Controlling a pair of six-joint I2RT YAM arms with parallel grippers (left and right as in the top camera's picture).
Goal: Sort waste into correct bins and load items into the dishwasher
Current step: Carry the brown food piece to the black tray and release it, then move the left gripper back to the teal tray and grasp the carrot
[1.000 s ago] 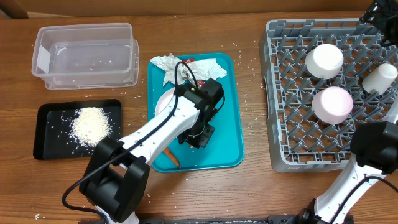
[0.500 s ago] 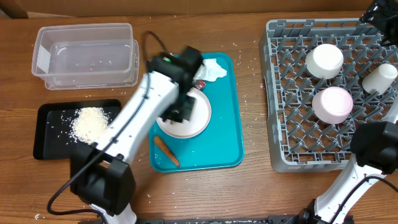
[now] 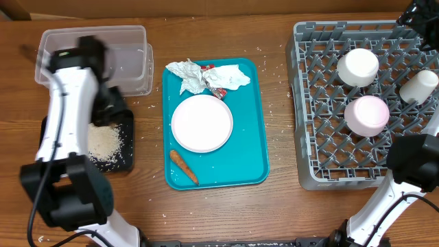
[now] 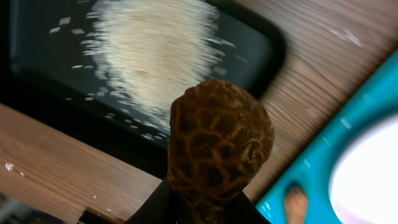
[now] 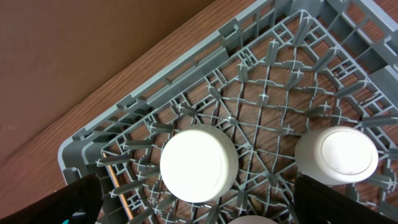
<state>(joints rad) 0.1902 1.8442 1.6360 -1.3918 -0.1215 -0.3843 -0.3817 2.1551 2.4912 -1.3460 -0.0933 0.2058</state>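
Left claw (image 3: 110,108) has the brown food chunk (image 4: 219,140) pinched over the rice (image 4: 149,56) in the black tray (image 4: 249,43). Right claw (image 5: 199,204) is spread wide above the dish rack (image 5: 186,81).

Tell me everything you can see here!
tub: 1, clear, back left
black tray: 1, black, left
rice pile: 1, white, in black tray
teal tray: 1, teal, middle
plate: 1, white, on teal tray
napkins: bunch, white, teal tray
wrapper: 1, red, beside napkins
carrot: 1, orange, teal tray
dish rack: 1, grey, right
bowls: 2, white and pink, in rack
cup: 1, white, in rack
food chunk: 1, brown, in left claw
left claw: 1, black, near black tray
right claw: 1, black, over rack
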